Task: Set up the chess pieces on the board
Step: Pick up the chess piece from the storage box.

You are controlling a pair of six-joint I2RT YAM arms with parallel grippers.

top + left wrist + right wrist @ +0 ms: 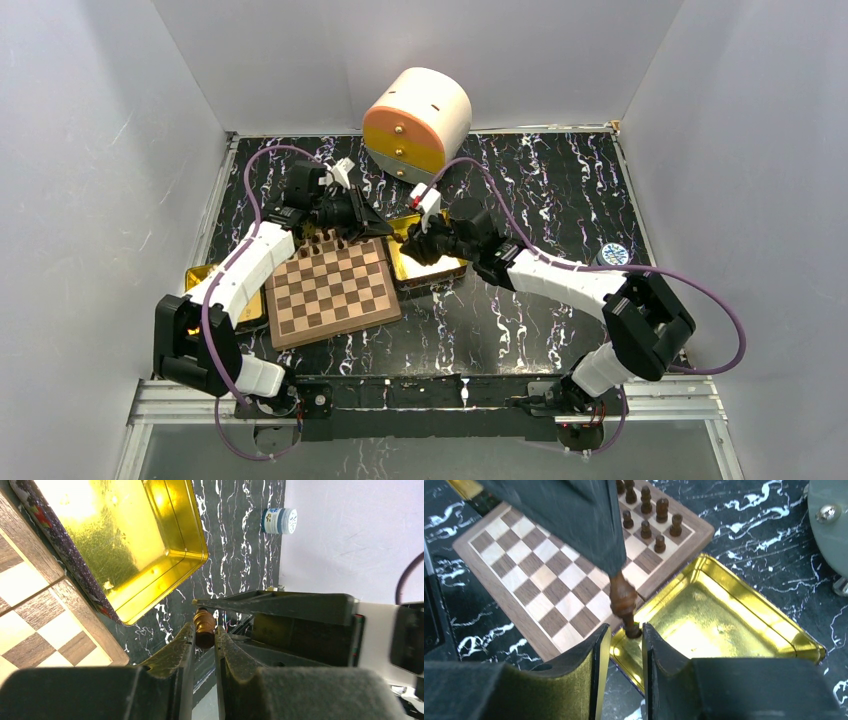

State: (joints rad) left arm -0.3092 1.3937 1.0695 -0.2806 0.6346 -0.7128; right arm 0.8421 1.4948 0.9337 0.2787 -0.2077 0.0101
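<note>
Closest to the right wrist camera, the right hand (pixel 625 631) had its two dark fingers standing a little apart. The round foot of the held piece (pixel 624 600) sat in the gap between them. Open space showed on one side of the foot, so those fingers were not pressing on it. The left hand (pixel 204 630) came in from the opposite side with its fingers pressed together on the held piece, pinching its upper part. From the right wrist view, those fingers hid its head.

The held piece was dark reddish-brown turned wood with a ringed, swelling body, a thin stem and a small disc foot. It hung in the air over the spot where the board (pixel 526 587) met the near corner of the gold tin (pixel 724 625). Whether it was upright or tilted I could not tell.

The board was a flat wooden square of pale and dark brown checks with a brown border. It lay on the black marbled desk (pixel 520 320), with the tin just beside its right edge. The standing pieces (pixel 645 529), of the same small dark turned kind, stood in short rows near the board's far edge, each within its own square.

A cream-and-orange rounded drawer box (pixel 418 122) sat at the back of the desk. A small white-lidded jar (pixel 613 255) stood well off to the right.
</note>
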